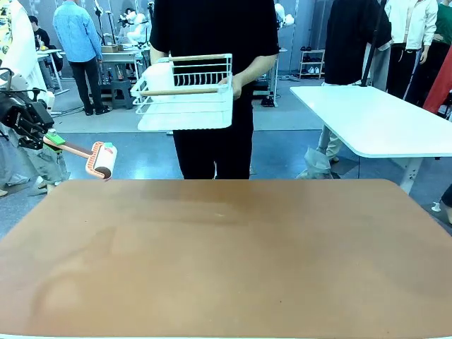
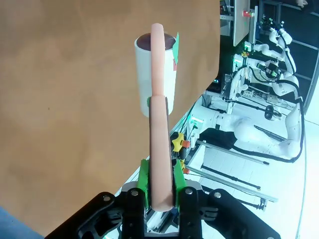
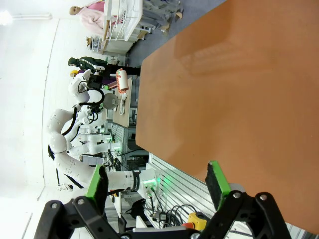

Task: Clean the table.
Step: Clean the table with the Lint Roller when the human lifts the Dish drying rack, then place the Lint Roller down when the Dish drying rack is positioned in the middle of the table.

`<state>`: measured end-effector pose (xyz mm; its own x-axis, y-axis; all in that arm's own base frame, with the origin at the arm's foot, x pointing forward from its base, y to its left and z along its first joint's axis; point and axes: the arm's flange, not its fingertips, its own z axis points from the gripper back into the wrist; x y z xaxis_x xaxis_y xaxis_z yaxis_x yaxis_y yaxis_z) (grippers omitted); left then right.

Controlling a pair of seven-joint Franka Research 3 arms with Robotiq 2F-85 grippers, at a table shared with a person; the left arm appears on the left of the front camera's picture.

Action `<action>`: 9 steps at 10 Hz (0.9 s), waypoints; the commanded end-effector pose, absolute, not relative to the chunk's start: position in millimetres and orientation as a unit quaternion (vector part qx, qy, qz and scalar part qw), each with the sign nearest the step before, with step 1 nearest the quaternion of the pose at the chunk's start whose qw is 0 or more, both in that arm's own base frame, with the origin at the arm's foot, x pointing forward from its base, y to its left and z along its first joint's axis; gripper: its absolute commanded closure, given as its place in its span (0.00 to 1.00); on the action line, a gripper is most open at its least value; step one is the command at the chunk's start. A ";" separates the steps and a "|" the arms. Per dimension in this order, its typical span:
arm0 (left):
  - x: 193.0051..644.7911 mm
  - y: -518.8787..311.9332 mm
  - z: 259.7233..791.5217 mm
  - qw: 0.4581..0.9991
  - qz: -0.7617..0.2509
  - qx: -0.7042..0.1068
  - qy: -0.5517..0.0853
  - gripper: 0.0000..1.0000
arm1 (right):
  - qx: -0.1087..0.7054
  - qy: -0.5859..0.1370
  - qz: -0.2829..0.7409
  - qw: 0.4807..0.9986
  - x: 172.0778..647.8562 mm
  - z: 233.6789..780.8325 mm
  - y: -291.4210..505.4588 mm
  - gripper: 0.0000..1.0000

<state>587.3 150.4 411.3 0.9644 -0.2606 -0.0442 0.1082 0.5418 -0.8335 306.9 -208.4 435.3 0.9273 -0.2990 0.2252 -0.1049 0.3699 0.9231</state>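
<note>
Reddish-brown bench (image 1: 226,261) filling lower front view. Person (image 1: 212,42) standing at far side, holding white wire rack (image 1: 187,92) at chest ht. Lint roller (image 1: 101,159) hovering nr bench far-left corner, pink handle being clamped btwn left fingers (image 2: 144,181). Right fingers (image 3: 217,180) standing wide apart, gripping nothing, nr bench edge.

White wire basket (image 1: 185,95) with two wooden handles, held level at chest height by a person in black (image 1: 212,28) standing centre back. White-topped counter (image 1: 381,120) at right rear, on white legs. Blue-grey floor (image 1: 282,152). Person in blue shirt (image 1: 76,32) far back left, back turned. More people (image 1: 417,35) standing back right.
</note>
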 end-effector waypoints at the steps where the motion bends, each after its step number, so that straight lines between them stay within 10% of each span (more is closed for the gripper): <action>1: 587.0 150.7 413.2 0.875 -0.106 -0.466 0.081 0.78 | 0.561 -0.186 -0.055 0.805 305.6 439.0 -208.5 0.00; 9: 587.0 150.7 413.2 0.875 -0.106 -0.466 0.081 0.78 | 0.561 -0.186 -0.055 0.805 305.6 439.0 -208.5 0.00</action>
<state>587.3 150.4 411.4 0.9644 -0.2606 -0.0442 0.1082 0.5419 -0.8335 306.9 -208.4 435.3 0.9273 -0.2990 0.2252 -0.1049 0.3699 0.9231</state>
